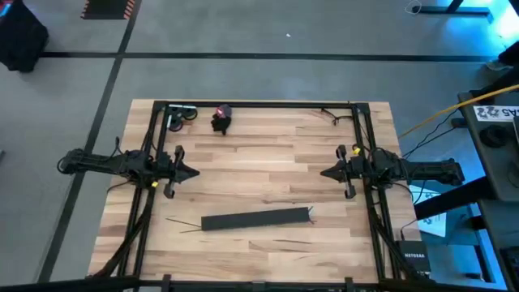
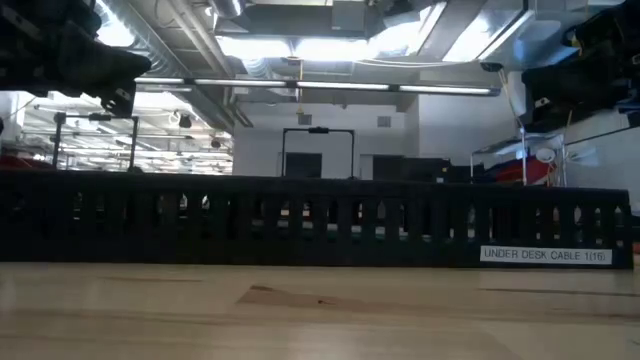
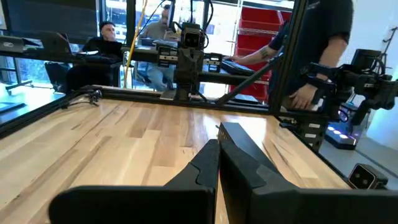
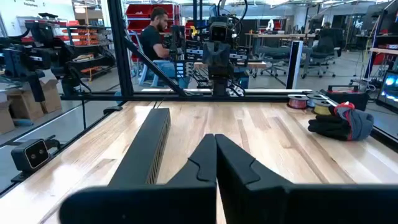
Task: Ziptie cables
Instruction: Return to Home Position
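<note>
One black cable duct (image 1: 256, 219) lies on the table (image 1: 243, 162), with one white label (image 2: 545, 255) on its side. There are two thin dark zip-tie strips: one strip (image 1: 183, 222) off the duct's left end, another strip (image 1: 282, 242) just in front of it. Two grippers are in view: the left gripper (image 1: 193, 172) behind the duct to its left, and the right gripper (image 1: 326, 173) behind it to its right. Far behind the duct are one black-and-red glove heap (image 4: 341, 123) and three tape rolls: a red roll (image 4: 298, 101), a dark roll and a yellowish roll (image 4: 321, 109). Four people show beyond the table: one seated person (image 3: 99, 46), a second seated person (image 3: 158, 28), a third seated person and a standing person (image 3: 320, 37).

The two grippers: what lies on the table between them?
Only bare table, the high view shows, between left gripper and right gripper; the black duct lies aside.
</note>
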